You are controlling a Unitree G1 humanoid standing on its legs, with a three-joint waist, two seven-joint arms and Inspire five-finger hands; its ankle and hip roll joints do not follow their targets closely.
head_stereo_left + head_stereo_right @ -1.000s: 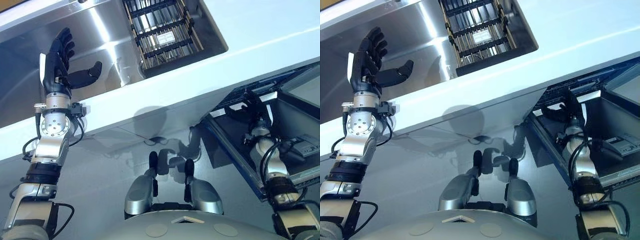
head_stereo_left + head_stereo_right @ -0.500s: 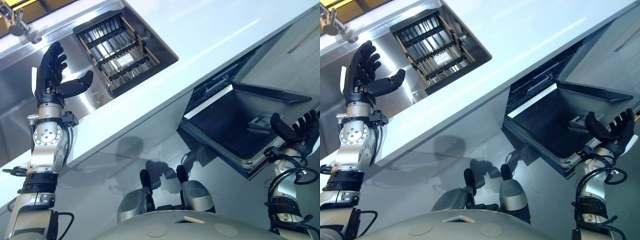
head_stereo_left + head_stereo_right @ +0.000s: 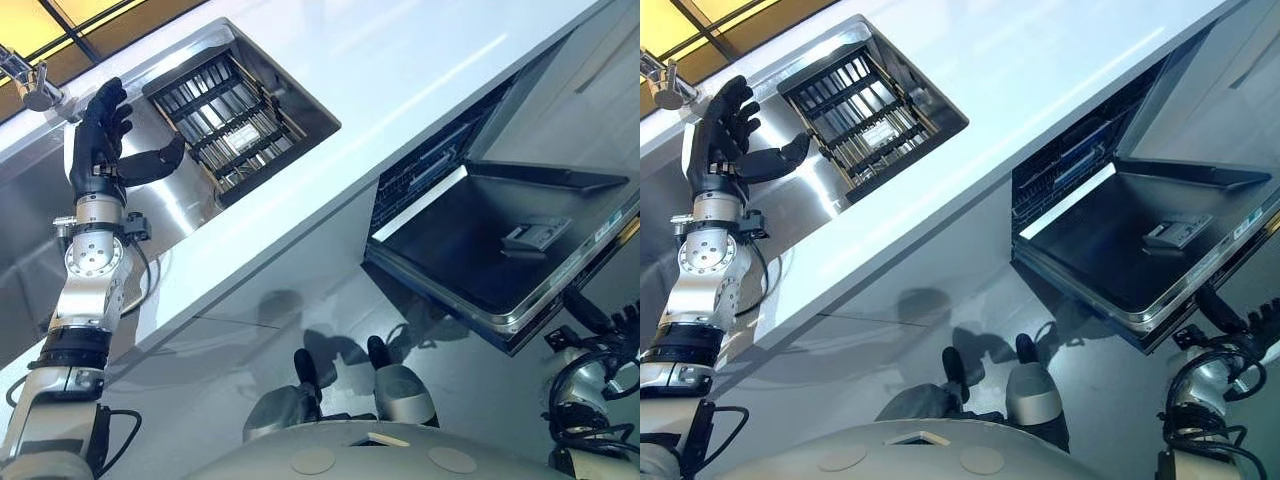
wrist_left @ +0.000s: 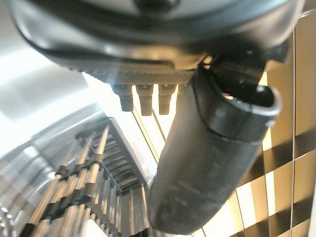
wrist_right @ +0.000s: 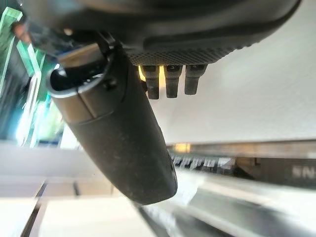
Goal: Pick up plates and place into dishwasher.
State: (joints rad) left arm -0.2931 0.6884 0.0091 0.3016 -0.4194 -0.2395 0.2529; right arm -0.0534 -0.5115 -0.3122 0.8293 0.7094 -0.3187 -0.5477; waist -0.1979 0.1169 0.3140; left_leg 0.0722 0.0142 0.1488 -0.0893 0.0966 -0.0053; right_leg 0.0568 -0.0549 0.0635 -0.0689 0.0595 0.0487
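Observation:
My left hand (image 3: 97,140) is raised over the steel sink (image 3: 185,205), fingers straight and thumb spread, holding nothing. Just beyond it, a black wire dish rack (image 3: 225,118) sits in the sink; the left wrist view shows its bars (image 4: 84,197) past the thumb (image 4: 212,148). The dishwasher door (image 3: 470,250) hangs open at the right, with the dishwasher's inner rack (image 3: 430,165) visible behind it. My right hand (image 3: 1240,335) is low, under the door's front edge. Its wrist view shows a straight thumb (image 5: 113,123) and straight fingers (image 5: 170,79), empty.
A white countertop (image 3: 400,60) runs between the sink and the dishwasher. A tap (image 3: 30,85) stands at the sink's far left. A detergent compartment (image 3: 535,235) sits on the inner face of the open door.
The camera has swung, shifting the whole scene. My right hand has moved from beside the door to below its front edge. The left hand stays raised and open over the sink.

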